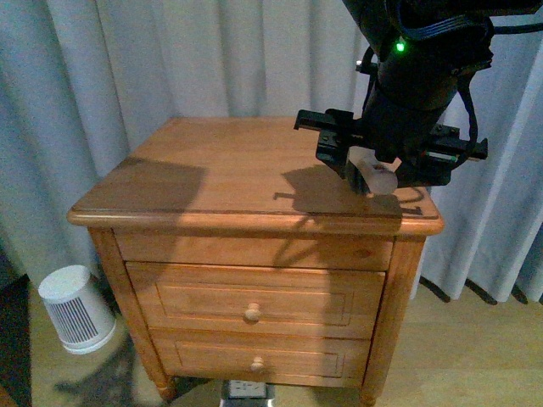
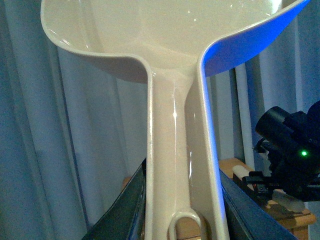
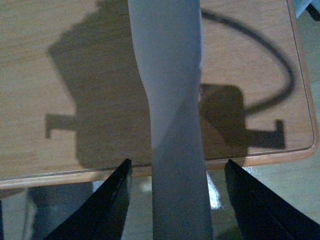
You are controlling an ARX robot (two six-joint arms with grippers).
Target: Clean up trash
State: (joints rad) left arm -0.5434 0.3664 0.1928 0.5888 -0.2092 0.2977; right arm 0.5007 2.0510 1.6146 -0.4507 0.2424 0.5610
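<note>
Backing it all, far beyond both end effectors: pale curtains (image 1: 127,59) in long folds.

Directly under the right end effector (image 1: 373,174): a wooden nightstand (image 1: 254,288) with two drawers. Its top, a bare wooden surface (image 1: 212,178), spreading away to that end effector's left, crossed by dark shadows (image 1: 161,182).

Coming down from above to the right end effector: the black right arm (image 1: 424,76), poised over the surface's front right corner, not touching the wood.

Filling the left wrist view: a beige plastic dustpan (image 2: 170,30), pan end far from the left end effector (image 2: 182,210), handle running back between its jaws. Dark fingers (image 2: 120,212) pressed against both sides of the handle, so clenched on the dustpan.

Down on the floor, well to the left of and below the right end effector: a small white ribbed bin (image 1: 75,309), just beside the nightstand's front left leg.

Between the right end effector's jaws: a pale long strip (image 3: 172,100), slightly twisted, reaching out past the fingertips over the surface's edge. In the right wrist view, a gap on each side between strip and fingertip. Clamped further back or not: cannot tell.

Below the right end effector, on the drawer fronts: two round wooden knobs (image 1: 252,314), one above the other.

Above the right end effector, on the arm: a small green light (image 1: 399,47).

Trash, the crumpled white wad: cannot tell where from any of the three views.
</note>
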